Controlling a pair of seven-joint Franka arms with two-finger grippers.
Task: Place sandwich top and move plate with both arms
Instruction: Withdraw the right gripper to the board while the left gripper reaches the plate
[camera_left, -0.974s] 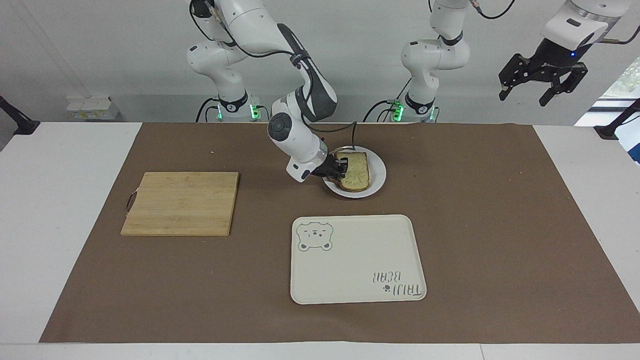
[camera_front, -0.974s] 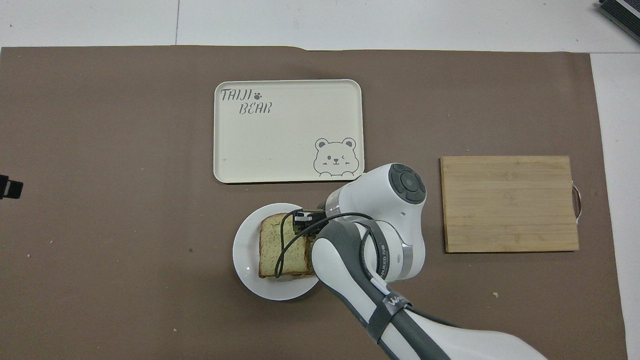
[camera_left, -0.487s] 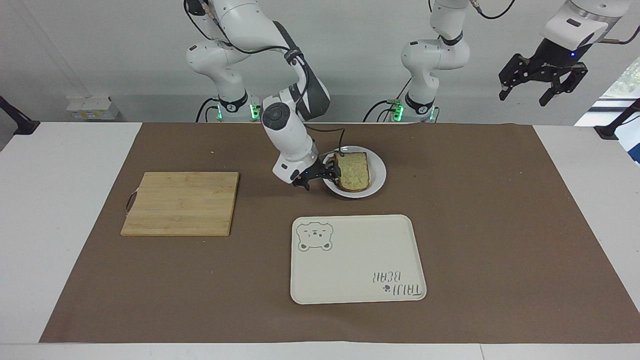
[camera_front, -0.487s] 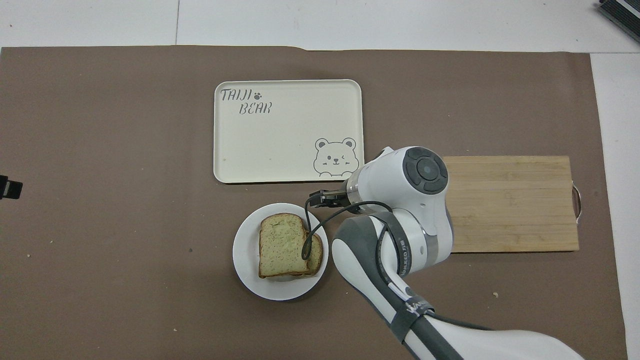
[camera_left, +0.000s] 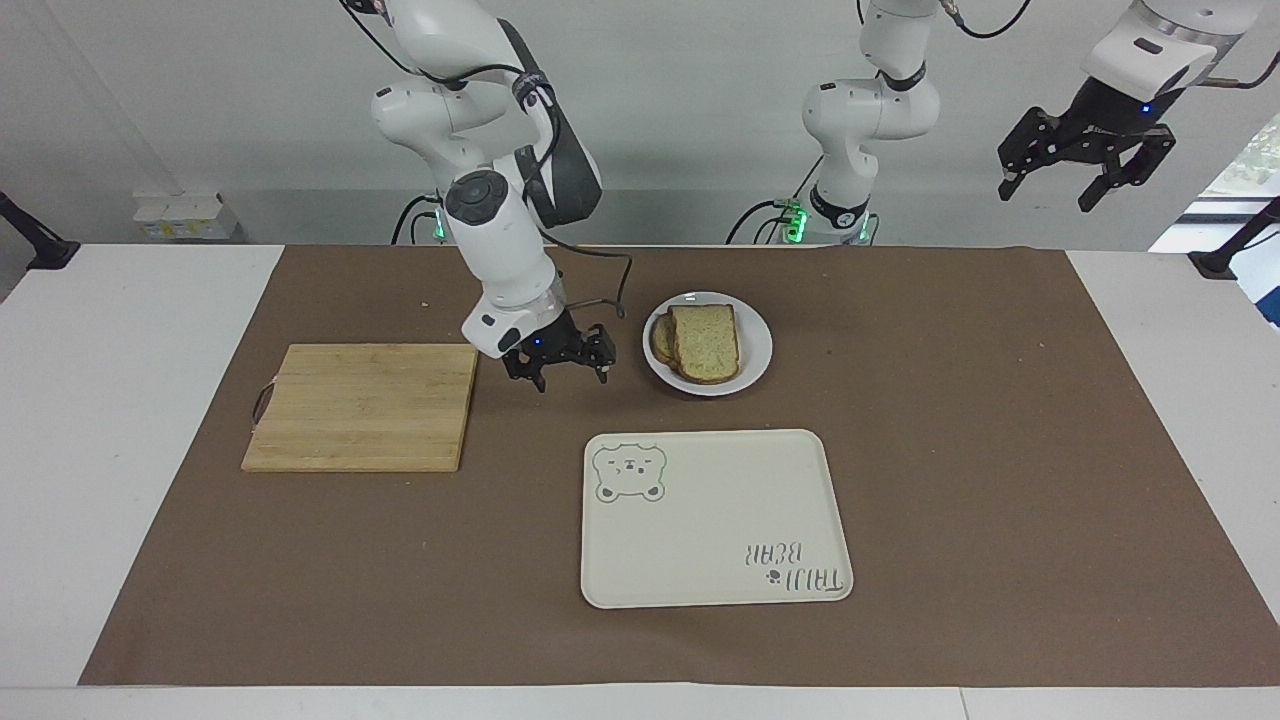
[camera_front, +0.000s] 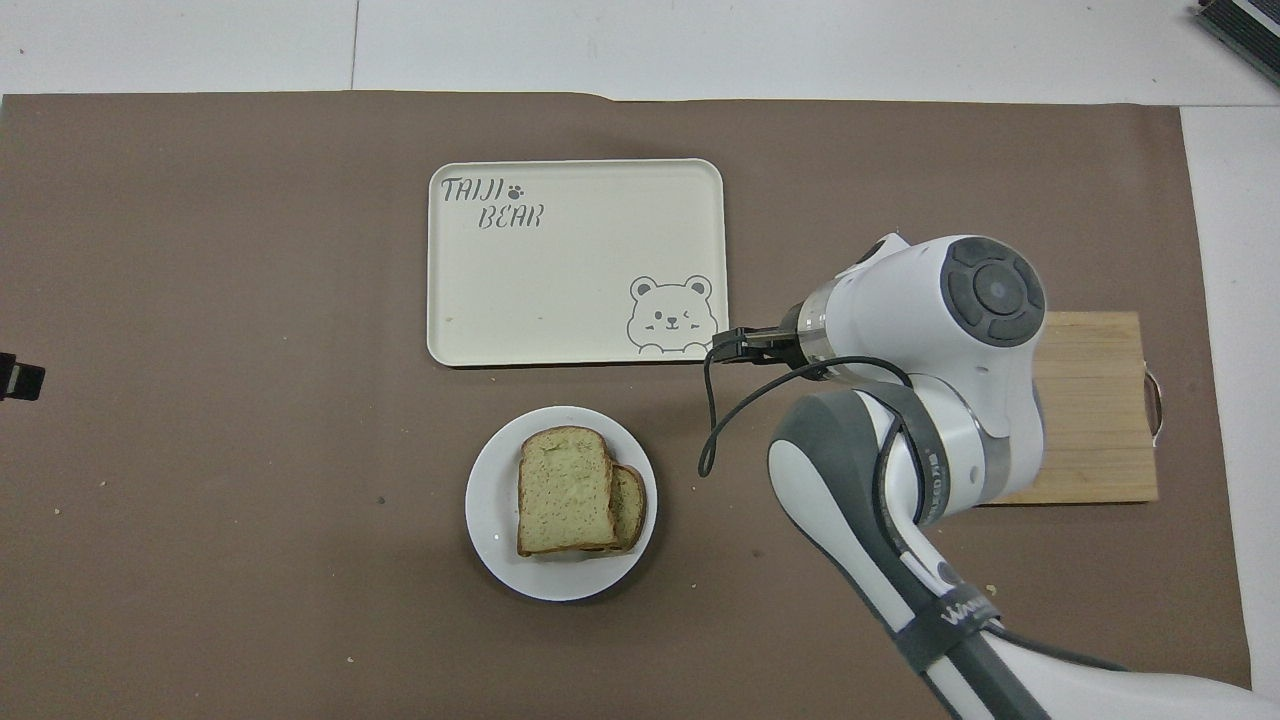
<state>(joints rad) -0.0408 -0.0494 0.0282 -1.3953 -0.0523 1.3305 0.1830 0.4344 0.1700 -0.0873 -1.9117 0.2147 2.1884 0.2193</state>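
Pale speckled bread, the sandwich top (camera_left: 706, 341), lies on a darker slice (camera_left: 660, 338) that peeks out toward the right arm's end, both on the white plate (camera_left: 752, 366). The stack looks finished, so moving the plate seems next. From the plate in the facing view, the cream tray (camera_left: 700, 560) lies at six o'clock and the right gripper (camera_left: 556, 366) hangs open and empty at nine o'clock, over the brown mat (camera_left: 1000, 450), beside the wooden board (camera_left: 365, 405). The left gripper (camera_left: 1085, 165) waits open, raised off the surface's end.
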